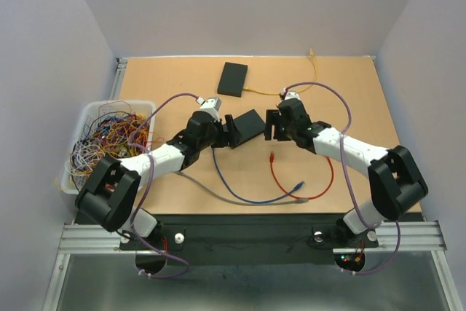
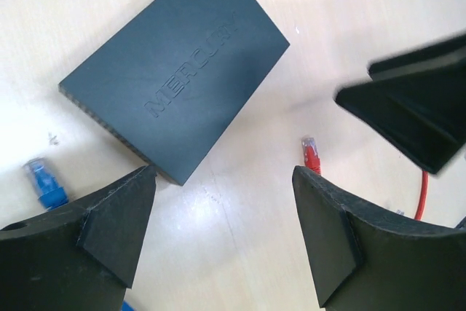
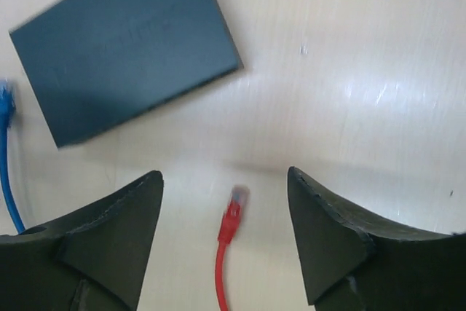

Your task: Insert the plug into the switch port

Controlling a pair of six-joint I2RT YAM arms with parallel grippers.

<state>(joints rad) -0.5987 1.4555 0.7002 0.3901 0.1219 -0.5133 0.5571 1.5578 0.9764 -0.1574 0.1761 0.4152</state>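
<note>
Overhead view of a wooden desk with two robot arms meeting near its middle. Between them a black network switch, lettered MERCURY on top, lies flat on the desk.

The left claw hovers by the switch's near corner, its fingers apart and holding nothing. The right claw hangs above the red plug, its fingers also apart and empty. The plug lies on the desk below the gap between them, near the switch but not touching it, with its red cable trailing back toward the arm bases. A blue plug lies near the switch's other side. Farther back sits a second black switch with a yellow cable, and a white bin of tangled wires stands at the left edge.

The step in hand appears to be picking up the red plug. To do it well, the right claw should come straight down with the plug body centred between its fingers. It should close on the plug's sides just behind the clear tip, so the tip sticks out forward and the latch is not crushed. A square grip matters, because a tilted plug will likely jam at the port. The left claw is well placed to steady the switch so it does not slide when pushed. The port face cannot be made out in any of these views, so it must be found first.
</note>
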